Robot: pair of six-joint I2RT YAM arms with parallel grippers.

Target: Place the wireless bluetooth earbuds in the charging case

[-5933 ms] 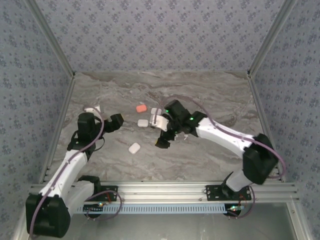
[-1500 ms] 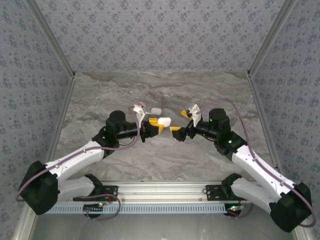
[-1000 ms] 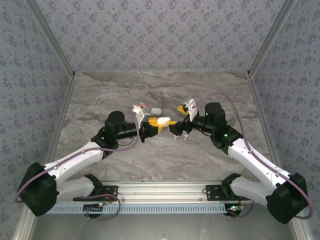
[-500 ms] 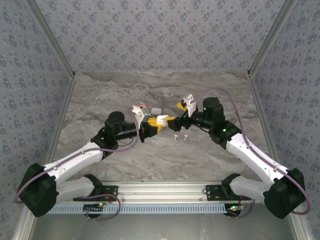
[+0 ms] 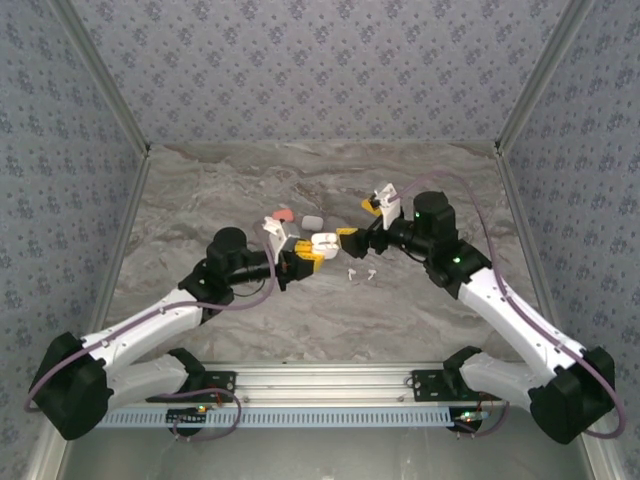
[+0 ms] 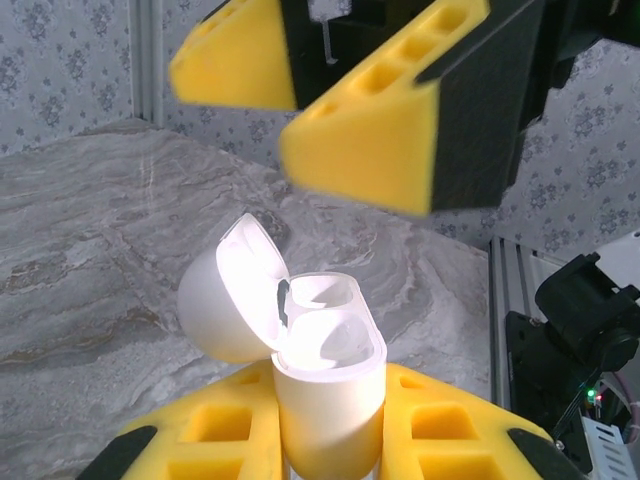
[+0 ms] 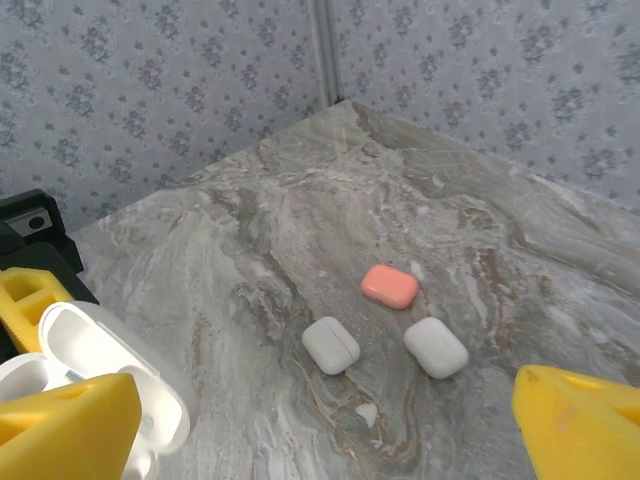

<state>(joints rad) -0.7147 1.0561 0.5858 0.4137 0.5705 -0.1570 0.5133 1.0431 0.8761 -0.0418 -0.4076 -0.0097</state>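
White case (image 6: 330,400) (lid up) clamped in left jaws | right jaws wide, just beside it

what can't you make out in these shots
- left wrist view: whether the open case holds an earbud; glare whitens its wells
- right wrist view: white speck beside the closed cases, too small to name
- top view: which way the two loose earbuds lie, too small
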